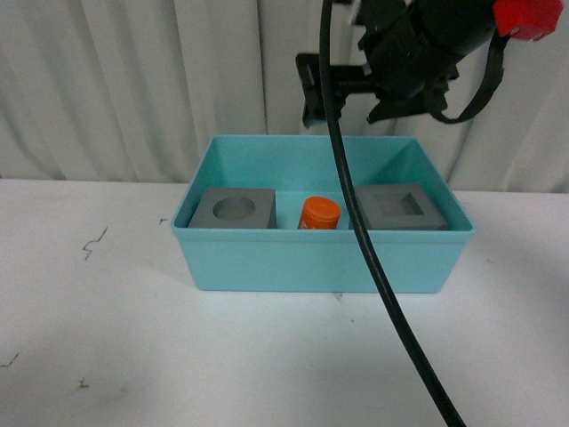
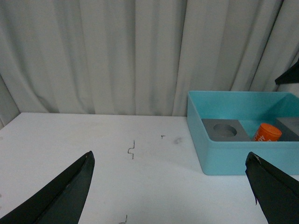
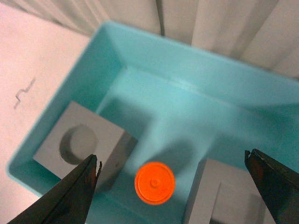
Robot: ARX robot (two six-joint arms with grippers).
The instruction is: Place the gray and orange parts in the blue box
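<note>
The white counter (image 1: pixel 107 338) carries the blue box (image 1: pixel 320 260), which stands in front of a pale curtain (image 1: pixel 133 80). Inside the box, the gray cube with a round recess (image 1: pixel 234 209) sits at its left end, and the gray cube with a square recess (image 1: pixel 402 207) at its right end. The orange cylinder (image 1: pixel 319 213) stands upright between them, apart from both. The right gripper (image 3: pixel 173 186) hangs above the box with its jaws spread wide, holding nothing. The left gripper (image 2: pixel 170 186), off to the box's left over bare counter, is likewise wide and empty.
</note>
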